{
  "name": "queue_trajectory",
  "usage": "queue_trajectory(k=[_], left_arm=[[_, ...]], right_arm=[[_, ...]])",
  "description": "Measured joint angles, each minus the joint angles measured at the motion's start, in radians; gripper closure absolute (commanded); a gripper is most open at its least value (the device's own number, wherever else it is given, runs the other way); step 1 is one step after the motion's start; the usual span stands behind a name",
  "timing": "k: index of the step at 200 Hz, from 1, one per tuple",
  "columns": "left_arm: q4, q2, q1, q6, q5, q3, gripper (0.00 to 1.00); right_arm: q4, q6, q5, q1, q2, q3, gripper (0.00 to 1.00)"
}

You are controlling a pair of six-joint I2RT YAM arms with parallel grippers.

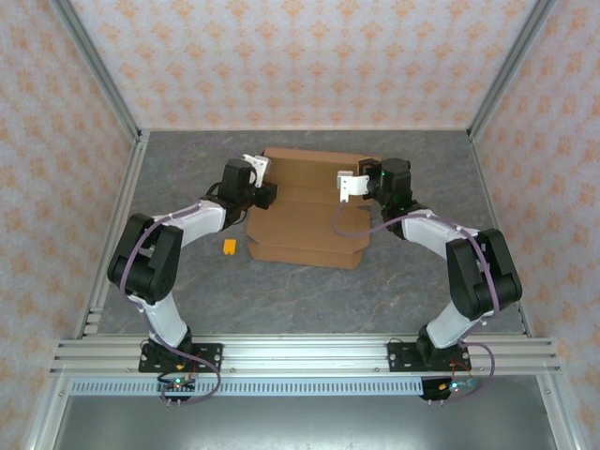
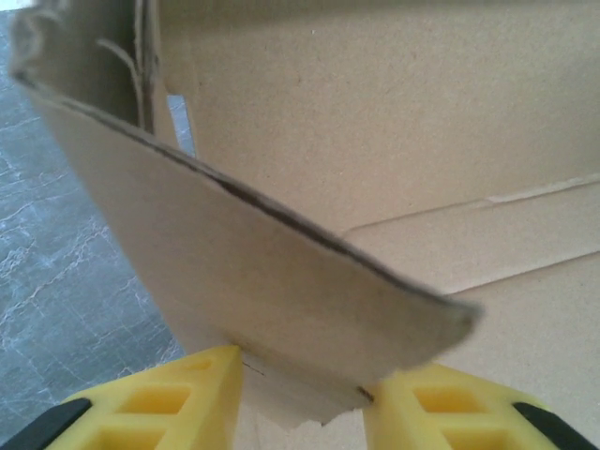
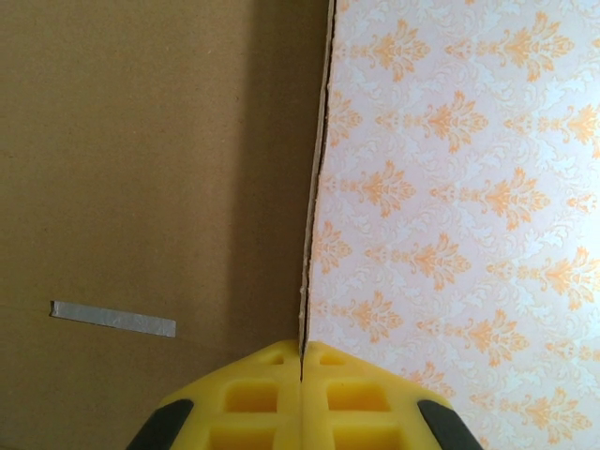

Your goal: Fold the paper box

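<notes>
**Box** [image 1: 305, 220]: brown cardboard, part-folded, lying on the far middle of the table [image 1: 422, 291] between the two arms. I see one flap [image 2: 262, 272] raised at its left far corner and one panel edge lifted on its far side.

**Left end effector** [image 1: 255, 166]: at the left far corner, fingers [image 2: 178, 403] spread, with the raised flap standing in the gap between them. I cannot tell whether either pad touches it.

**Right end effector** [image 1: 349, 185]: pressed together, pinching the thin edge of the far panel, which its wrist view shows edge-on.

**Risks, as I judge them:**
- (a) With the left fingers apart, nothing I can see holds the flap, so it may spring back toward flat and lose the crease.
- (b) The flap's lower edge looks ragged between the fingers. Closing there, or pulling sideways, may tear it.
- (c) The right pinch sits on the very rim. If that arm lifts or twists, the sheet may slip out, or the light box may swing and slide on the table.
- (d) An orange piece [image 1: 230, 247] lies just beside the box's left near corner, and a sliding box may push it or ride over it.
</notes>
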Motion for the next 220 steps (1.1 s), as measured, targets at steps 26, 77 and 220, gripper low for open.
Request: queue_trajectory(k=[26, 77, 220], left_arm=[[-0.034, 0.011, 0.003, 0.019, 0.015, 0.036, 0.54], [-0.066, 0.054, 0.019, 0.019, 0.030, 0.086, 0.52], [-0.065, 0.106, 0.032, -0.008, 0.005, 0.128, 0.56]], right_arm=[[0.000, 0.000, 0.000, 0.000, 0.000, 0.002, 1.00], [0.000, 0.000, 0.000, 0.000, 0.000, 0.002, 1.00], [-0.005, 0.000, 0.000, 0.000, 0.000, 0.007, 1.00]])
